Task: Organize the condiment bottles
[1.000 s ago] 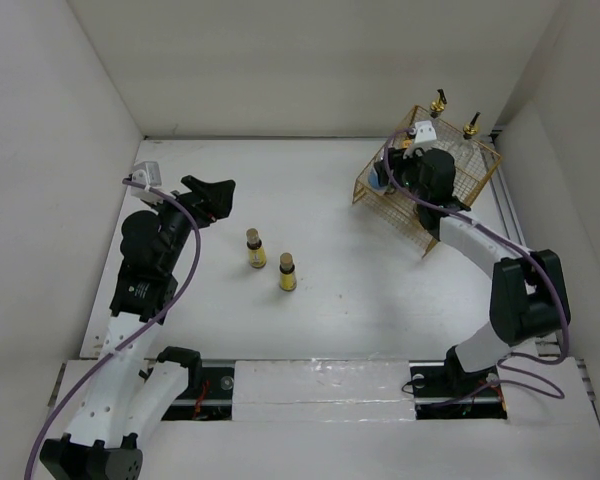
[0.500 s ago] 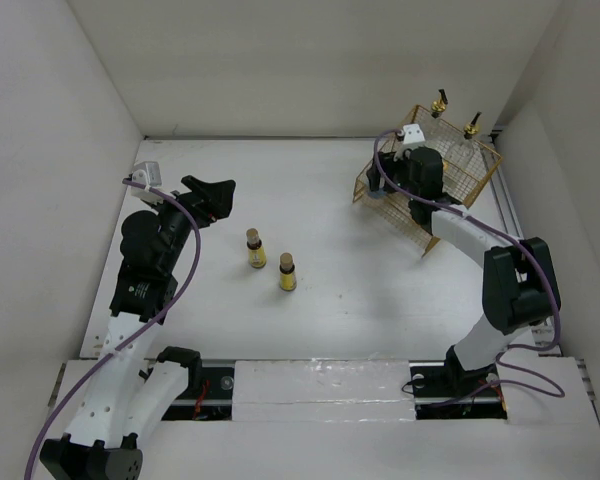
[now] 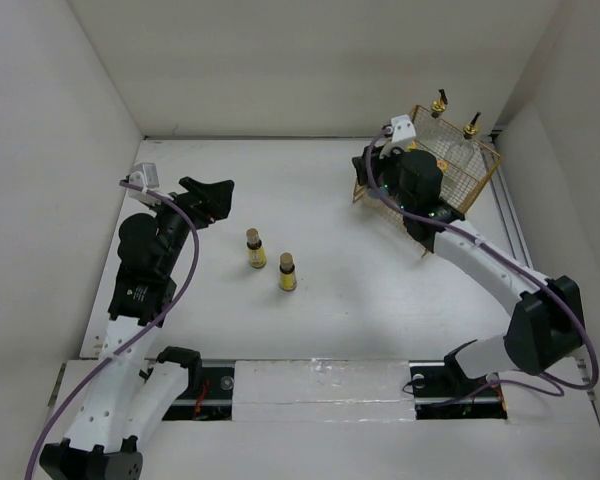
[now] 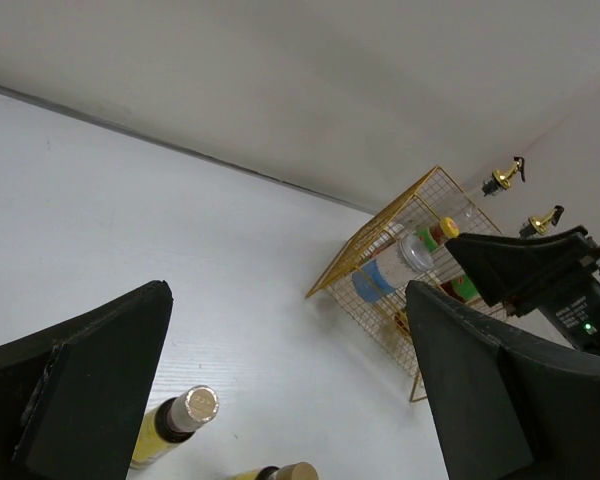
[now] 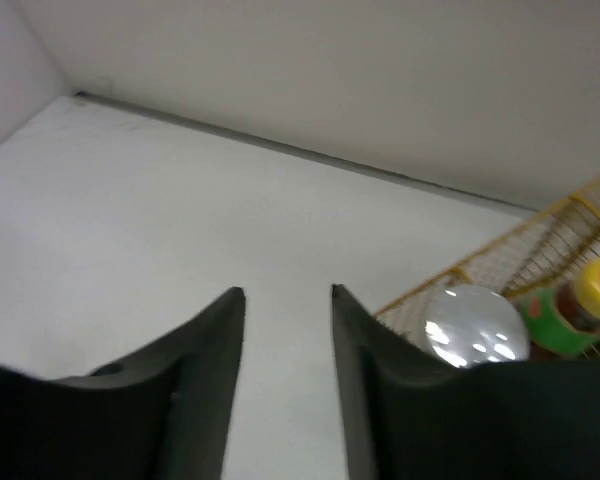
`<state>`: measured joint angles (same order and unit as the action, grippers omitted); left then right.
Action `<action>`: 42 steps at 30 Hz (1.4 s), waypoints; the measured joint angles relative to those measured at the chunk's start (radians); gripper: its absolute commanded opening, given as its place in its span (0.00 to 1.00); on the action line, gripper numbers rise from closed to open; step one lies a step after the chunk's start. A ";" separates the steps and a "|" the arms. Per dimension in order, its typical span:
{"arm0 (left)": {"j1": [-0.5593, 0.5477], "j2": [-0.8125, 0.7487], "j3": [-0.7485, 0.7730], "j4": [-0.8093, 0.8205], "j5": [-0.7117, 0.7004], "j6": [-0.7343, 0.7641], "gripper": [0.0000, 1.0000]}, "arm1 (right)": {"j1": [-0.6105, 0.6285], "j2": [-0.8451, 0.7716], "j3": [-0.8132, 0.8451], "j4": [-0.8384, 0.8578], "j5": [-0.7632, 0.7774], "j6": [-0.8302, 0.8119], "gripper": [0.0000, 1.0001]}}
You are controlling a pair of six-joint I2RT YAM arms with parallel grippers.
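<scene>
On the white table (image 3: 330, 220), a small yellow brown-capped bottle (image 3: 287, 272) stands upright. A second small yellow brown-capped bottle (image 3: 255, 249) stands just beyond it to the left. The left gripper (image 3: 210, 187) hovers past them, its fingers wide apart and empty. Farther right, the right gripper (image 5: 287, 292) is at the gold wire basket (image 4: 380, 240), fingers slightly apart, holding nothing. Inside are a white blue-banded bottle (image 4: 372, 282) and a green-red-labelled yellow-capped bottle (image 4: 442, 232). Two tall clear glass bottles with gold pourers (image 3: 438, 103) (image 3: 471, 128) rise at its far side.
</scene>
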<state>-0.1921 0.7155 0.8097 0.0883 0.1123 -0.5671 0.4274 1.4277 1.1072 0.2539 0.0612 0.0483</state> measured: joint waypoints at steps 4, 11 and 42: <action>0.000 0.000 0.000 0.000 -0.002 0.000 1.00 | 0.130 -0.008 0.000 0.000 -0.060 -0.002 0.35; 0.000 -0.026 0.000 -0.003 -0.024 0.001 1.00 | 0.304 0.158 0.058 -0.006 -0.240 0.007 0.74; 0.000 -0.048 0.000 -0.003 -0.038 0.002 1.00 | 0.457 0.528 0.350 -0.137 -0.358 0.017 0.28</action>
<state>-0.1921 0.6678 0.8097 0.0849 0.0742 -0.5655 0.8848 1.9553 1.4570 0.1169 -0.2970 0.0650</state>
